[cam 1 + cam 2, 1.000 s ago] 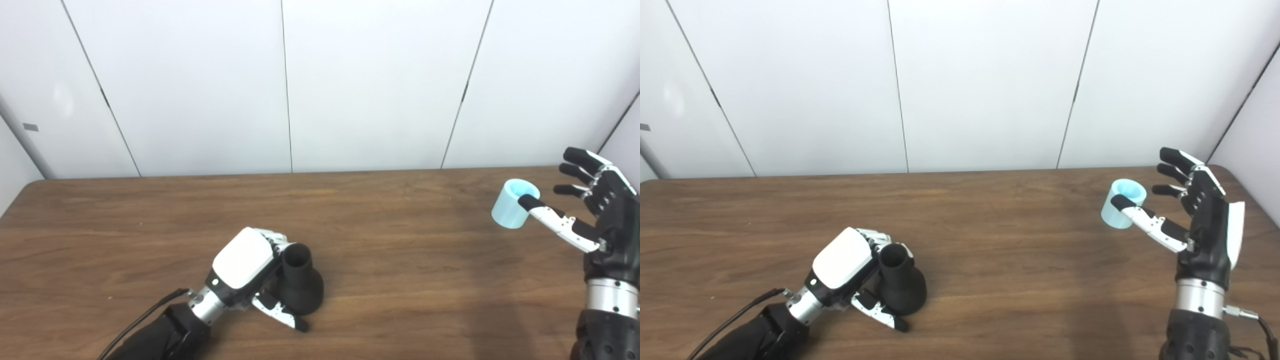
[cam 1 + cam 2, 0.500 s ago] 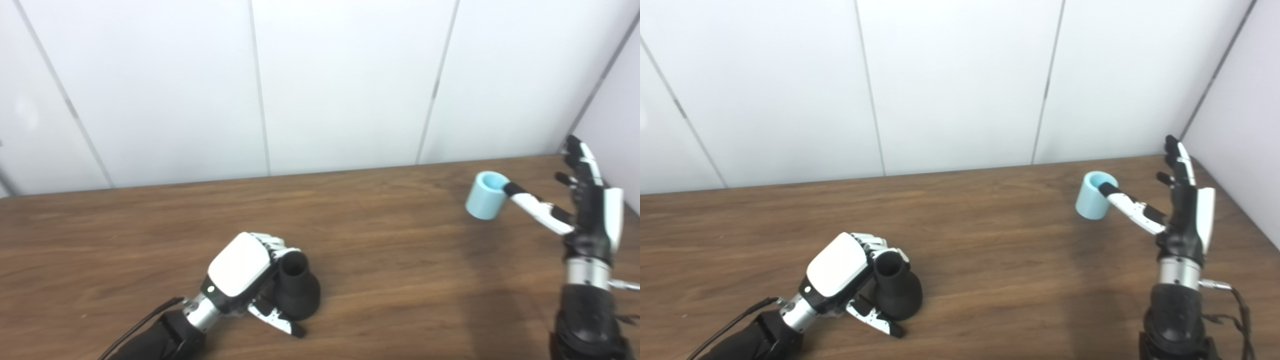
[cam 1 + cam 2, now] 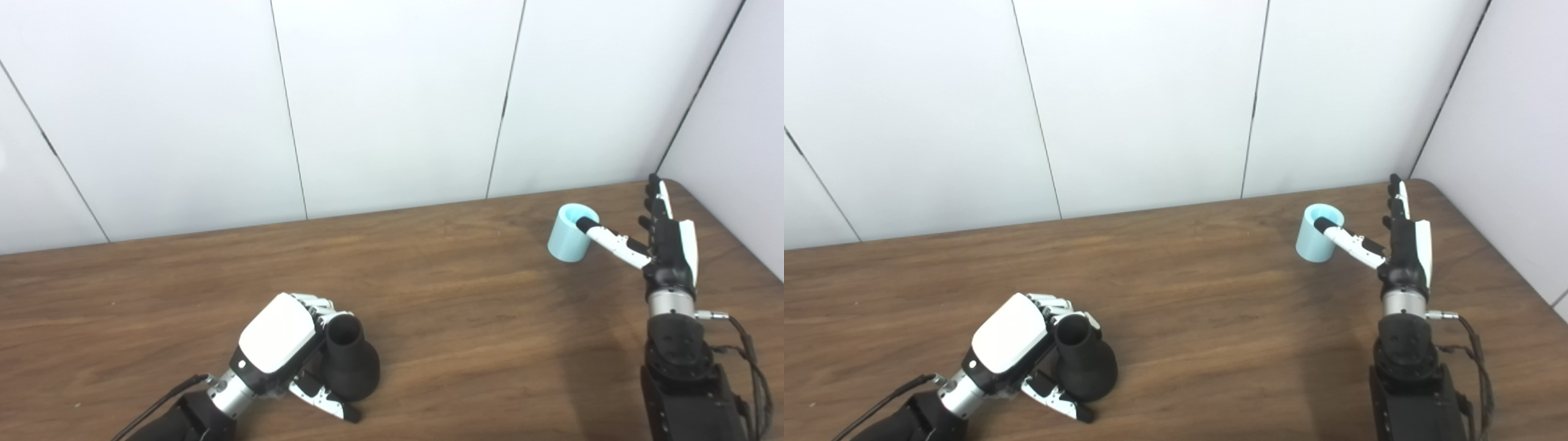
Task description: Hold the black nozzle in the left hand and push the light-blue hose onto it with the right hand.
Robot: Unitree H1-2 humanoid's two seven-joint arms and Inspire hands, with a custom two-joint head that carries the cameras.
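Left robot hand [image 3: 278, 335], fingers wrapped around the neck of the matte black flared plastic nozzle [image 3: 348, 361], which stands on the brown wood-grain bench [image 3: 465, 318] on its wide base. The nozzle's long axis runs roughly upright, leaning slightly, with its narrow open mouth pointing up and just clear of the curled fingers.

Right robot hand [image 3: 664, 242], fingers spread apart and holding nothing; its thumb reaches over the rim of the short light-blue cylindrical hose piece [image 3: 569, 233], though actual contact cannot be told. The hose piece stands just beside the thumb, well apart from the left robot hand, its axis about upright and its open end facing up.

Step in hand, as judged: grasping the hose. A good grasp closes the fingers on the outer wall and leaves the bore clear. The hose bore must then line up with the nozzle's narrow mouth before the push.
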